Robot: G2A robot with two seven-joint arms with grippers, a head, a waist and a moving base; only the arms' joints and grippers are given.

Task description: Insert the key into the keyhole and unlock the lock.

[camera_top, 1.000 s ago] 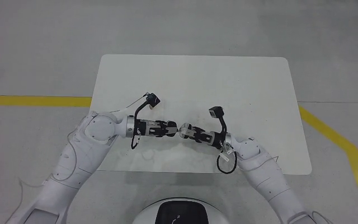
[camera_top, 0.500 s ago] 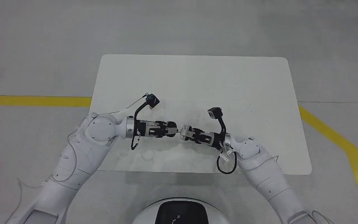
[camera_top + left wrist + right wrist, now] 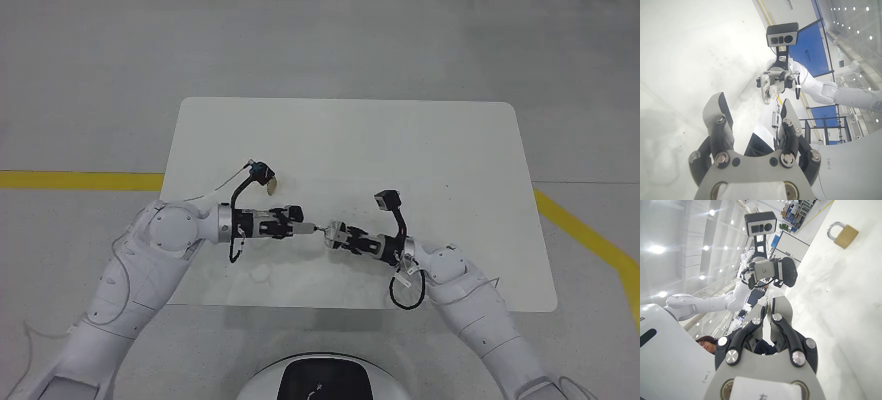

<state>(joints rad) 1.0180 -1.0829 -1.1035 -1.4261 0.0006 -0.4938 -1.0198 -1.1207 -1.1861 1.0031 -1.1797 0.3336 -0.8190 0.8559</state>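
Left gripper (image 3: pixel 753 98): I see it spread wide with nothing between its fingers. It hangs above the table (image 3: pixel 440 140), toward the near side, and points at the other arm.

Right gripper (image 3: pixel 770 302): it is pinched almost closed on a thin sliver. It faces the left gripper tip to tip, close but not touching.

Key (image 3: pixel 314 228): I take the thin pale sliver poking out of the right gripper toward the left one to be the key, though it sits edge-on and is too small for me to be sure.

Padlock (image 3: pixel 845 237): it has a brass body and a silver shackle and lies flat on the table. It is on the far side of the left arm, partly tucked under that arm's wrist camera (image 3: pixel 262 172) in the top view. Neither gripper touches it.
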